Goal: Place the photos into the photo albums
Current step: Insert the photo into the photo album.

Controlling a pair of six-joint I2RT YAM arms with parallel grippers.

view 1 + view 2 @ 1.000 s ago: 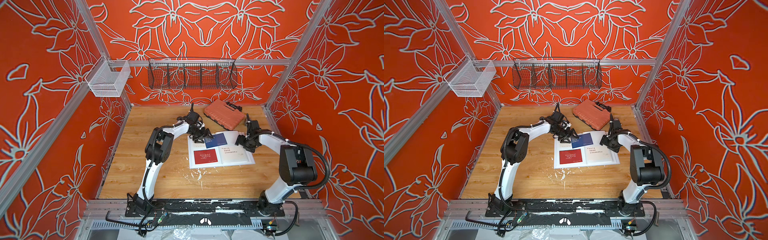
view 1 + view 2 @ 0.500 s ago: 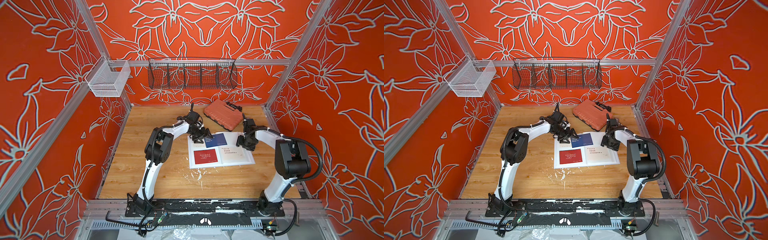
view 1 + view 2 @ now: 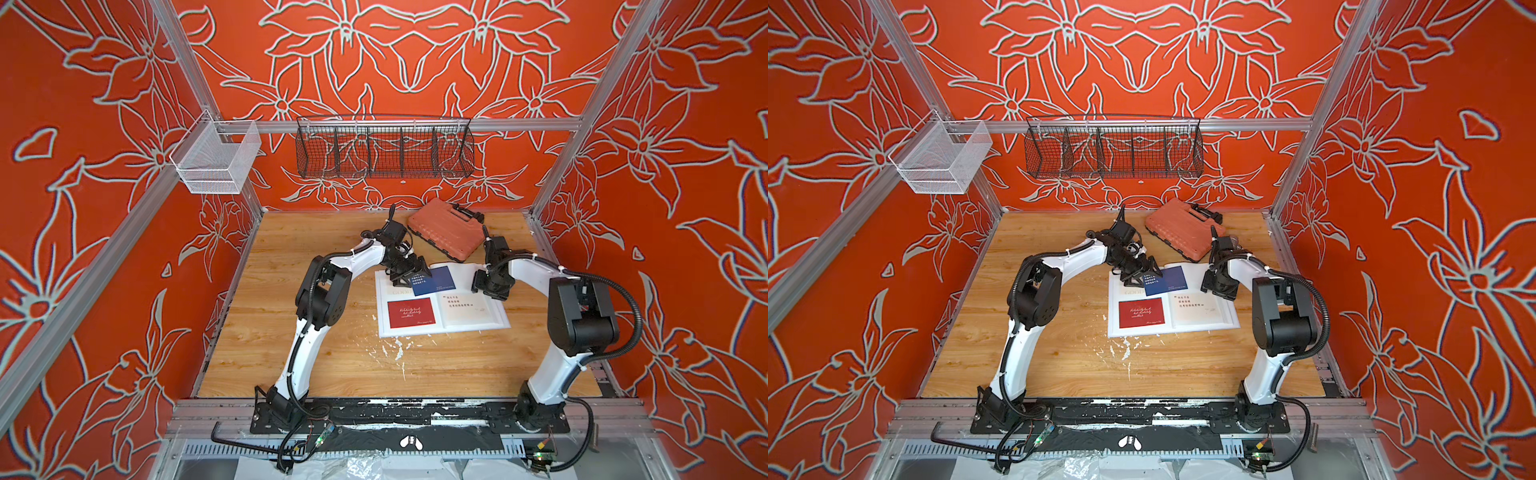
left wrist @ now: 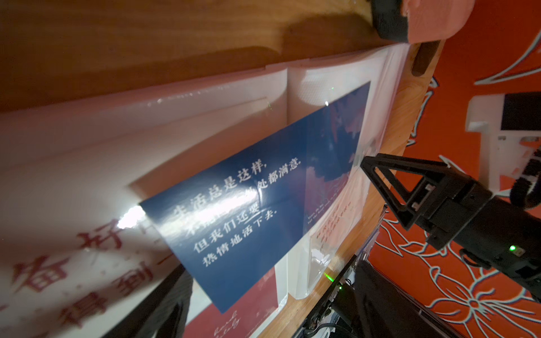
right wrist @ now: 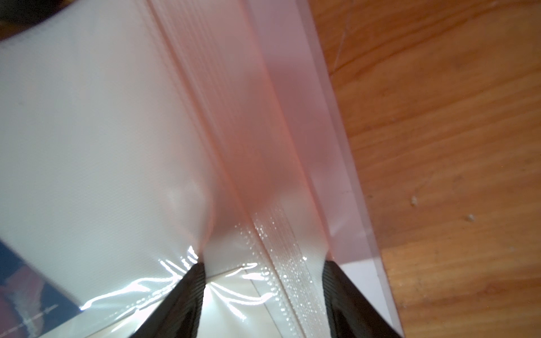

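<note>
Left gripper (image 3: 409,277) jaws wide, straddling the navy card (image 3: 434,280), which lies skewed across the open album's (image 3: 494,322) gutter. Right gripper (image 5: 263,264) jaws part-spread, tips pressing sleeve film near the page's outer edge. Orange case (image 3: 446,232) sits just beside the album's far edge; bare table (image 3: 332,365) on my side. Card reads "热情地活下去".

In both top views we are looking down from high at the front toward the back wall (image 3: 415,62), sharing the whole table (image 3: 457,365). In both wrist views we are hovering close over the open album (image 4: 87,146), the left also catching the navy card (image 4: 248,204).
</note>
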